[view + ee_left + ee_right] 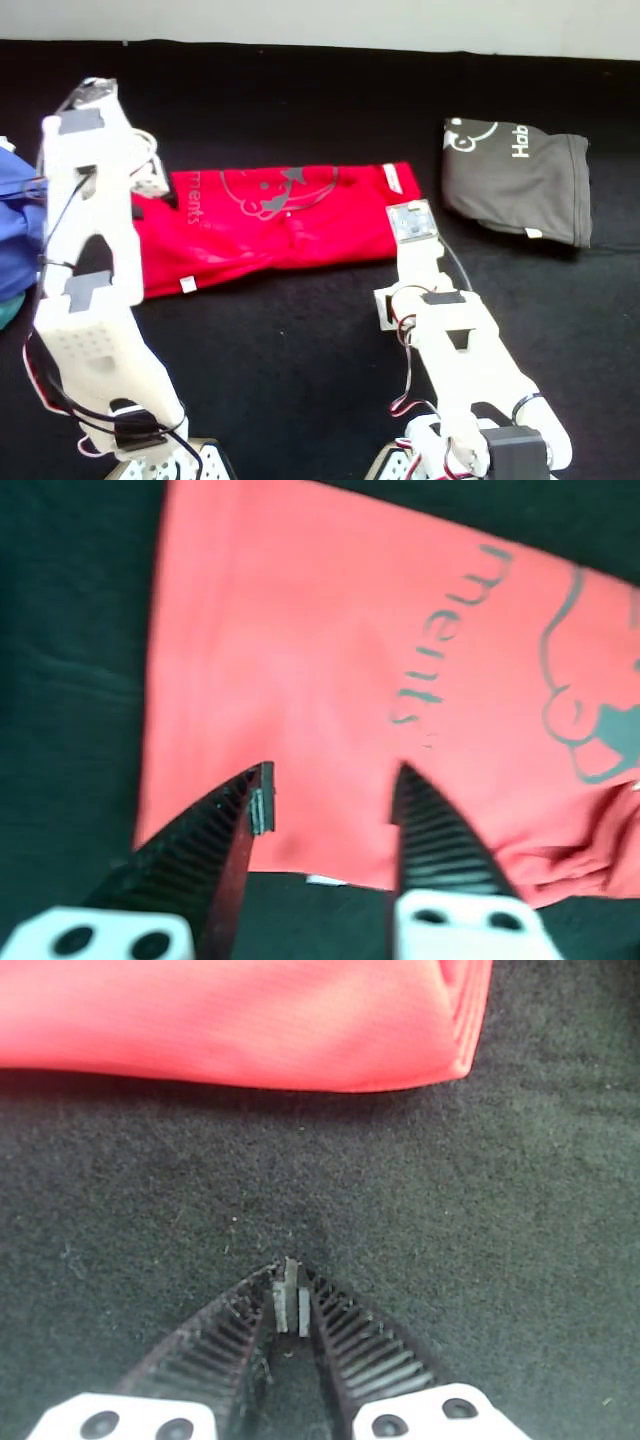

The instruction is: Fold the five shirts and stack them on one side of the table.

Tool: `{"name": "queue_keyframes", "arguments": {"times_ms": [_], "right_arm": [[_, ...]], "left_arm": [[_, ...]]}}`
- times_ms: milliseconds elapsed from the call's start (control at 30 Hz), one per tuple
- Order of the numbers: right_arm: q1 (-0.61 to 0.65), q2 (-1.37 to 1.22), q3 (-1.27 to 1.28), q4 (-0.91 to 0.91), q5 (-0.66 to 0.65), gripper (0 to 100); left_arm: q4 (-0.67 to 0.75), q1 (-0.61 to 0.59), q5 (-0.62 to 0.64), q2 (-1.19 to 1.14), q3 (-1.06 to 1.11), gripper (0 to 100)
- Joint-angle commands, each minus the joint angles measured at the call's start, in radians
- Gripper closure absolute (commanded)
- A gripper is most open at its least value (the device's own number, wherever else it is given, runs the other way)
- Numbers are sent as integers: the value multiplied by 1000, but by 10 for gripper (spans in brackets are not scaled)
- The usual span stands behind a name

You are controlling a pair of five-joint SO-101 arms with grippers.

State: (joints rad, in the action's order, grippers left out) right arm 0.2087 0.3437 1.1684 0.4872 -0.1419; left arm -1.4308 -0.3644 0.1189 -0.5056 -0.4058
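High view: folded red shirt (270, 225) at frame centre on the black worktop (300, 380), folded grey shirt (515, 180) at upper right; left pincer (333, 785) gapes, empty, over the red shirt's left end; right pincer (290, 1295) is closed, empty, beside its right edge.

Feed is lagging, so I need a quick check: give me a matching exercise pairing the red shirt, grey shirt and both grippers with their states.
1 red shirt
2 grey shirt
3 left gripper
4 right gripper

A shut, above bare table
B folded compact, right side
C open, over a shirt
D long strip, mid-table

Pairs: 1-D, 2-B, 3-C, 4-A
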Motion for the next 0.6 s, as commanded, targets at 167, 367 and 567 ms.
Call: {"name": "queue_keyframes", "arguments": {"times_ms": [167, 367, 567], "right_arm": [[13, -1, 5, -18, 8, 992], [13, -1, 7, -18, 9, 992], [13, -1, 7, -18, 9, 992]], "left_arm": [[-68, -82, -38, -162, -260, 772], [-103, -84, -40, -298, -334, 772], [-100, -102, -40, -367, -361, 772]]}}
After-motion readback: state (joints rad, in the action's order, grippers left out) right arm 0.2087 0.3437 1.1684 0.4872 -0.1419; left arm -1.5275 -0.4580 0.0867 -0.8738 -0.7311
